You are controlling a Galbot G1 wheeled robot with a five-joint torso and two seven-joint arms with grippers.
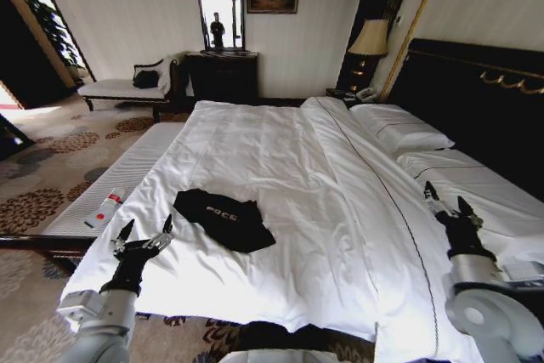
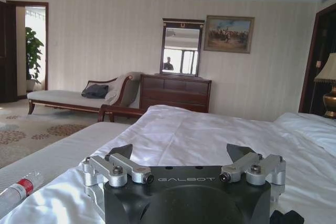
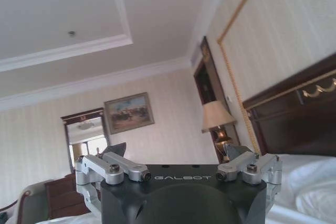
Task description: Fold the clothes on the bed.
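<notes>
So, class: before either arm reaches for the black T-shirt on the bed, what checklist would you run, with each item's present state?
1. Black short-sleeved T-shirt with white lettering lies on the large white-duveted bed: ok.
2. Shirt spread flat for folding: not ok, it lies bunched.
3. Left gripper open, holding nothing: ok.
4. Right gripper open, holding nothing: ok.
5. Small white-and-red bottle lies apart from the shirt: ok.
6. Shirt's sleeves and hem located: cannot tell.

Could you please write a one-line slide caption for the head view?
Crumpled black T-shirt on the white bed, left claw and right claw open at either side.
</notes>
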